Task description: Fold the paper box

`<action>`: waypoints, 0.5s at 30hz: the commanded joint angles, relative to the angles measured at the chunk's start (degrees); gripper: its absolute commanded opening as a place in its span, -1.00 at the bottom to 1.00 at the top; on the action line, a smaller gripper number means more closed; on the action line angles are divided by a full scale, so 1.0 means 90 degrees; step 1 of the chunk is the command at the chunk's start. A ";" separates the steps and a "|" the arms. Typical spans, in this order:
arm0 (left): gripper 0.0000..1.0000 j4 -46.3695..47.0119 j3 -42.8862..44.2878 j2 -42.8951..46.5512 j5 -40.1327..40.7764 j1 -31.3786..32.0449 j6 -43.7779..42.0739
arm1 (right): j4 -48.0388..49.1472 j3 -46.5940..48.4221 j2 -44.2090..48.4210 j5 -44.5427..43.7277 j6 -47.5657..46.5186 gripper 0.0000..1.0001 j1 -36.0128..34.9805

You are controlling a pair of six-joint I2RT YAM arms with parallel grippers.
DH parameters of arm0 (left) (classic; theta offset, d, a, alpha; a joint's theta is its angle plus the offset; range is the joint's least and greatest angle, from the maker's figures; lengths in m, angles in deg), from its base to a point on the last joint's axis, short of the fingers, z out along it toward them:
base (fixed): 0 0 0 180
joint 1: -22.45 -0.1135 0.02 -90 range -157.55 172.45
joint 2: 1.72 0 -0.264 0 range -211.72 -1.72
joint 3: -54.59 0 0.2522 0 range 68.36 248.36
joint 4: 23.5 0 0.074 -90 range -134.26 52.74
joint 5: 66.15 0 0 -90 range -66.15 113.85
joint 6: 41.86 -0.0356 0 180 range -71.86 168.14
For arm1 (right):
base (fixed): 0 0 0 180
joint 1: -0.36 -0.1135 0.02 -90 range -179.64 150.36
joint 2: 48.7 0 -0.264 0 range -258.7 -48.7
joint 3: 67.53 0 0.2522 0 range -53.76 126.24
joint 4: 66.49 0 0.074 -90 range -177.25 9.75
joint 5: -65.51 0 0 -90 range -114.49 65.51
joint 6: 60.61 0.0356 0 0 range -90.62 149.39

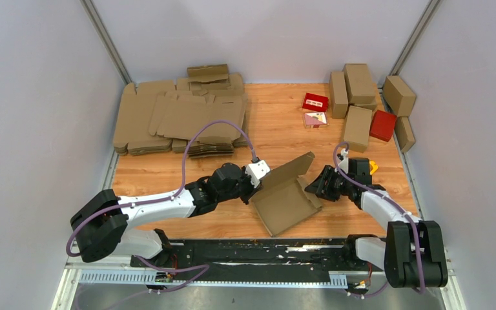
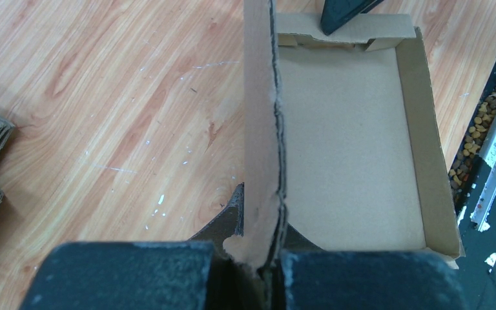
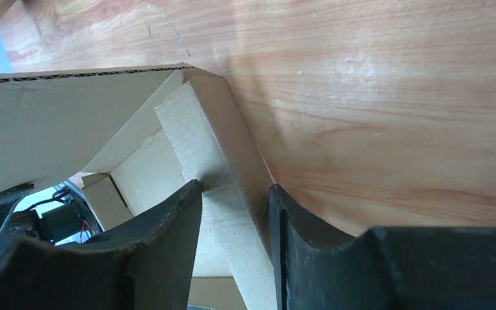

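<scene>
Left gripper [image 2: 258, 261] pinches the paper box [image 2: 355, 142] lid; right gripper [image 3: 236, 216] is around its wall.

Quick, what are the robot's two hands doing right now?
Left gripper: shut on the paper box, pinching its raised lid.
Right gripper: around the box's side wall; squeezing or not, cannot tell.

No text I can actually read anywhere; the little red box [image 1: 315, 101] has some print, way too small to make out.

Pale grey walls [image 1: 258, 32] enclose a wood-grain table [image 1: 143, 172] on three sides, with metal posts [image 1: 106, 42] in the far corners.
</scene>
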 commanded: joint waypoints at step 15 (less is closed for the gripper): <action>-1.00 0.0618 0.0019 0.0449 -0.0577 0.0017 0.0428 | -0.0246 0.0239 0.0147 -0.0694 -0.0395 -0.17 -0.0757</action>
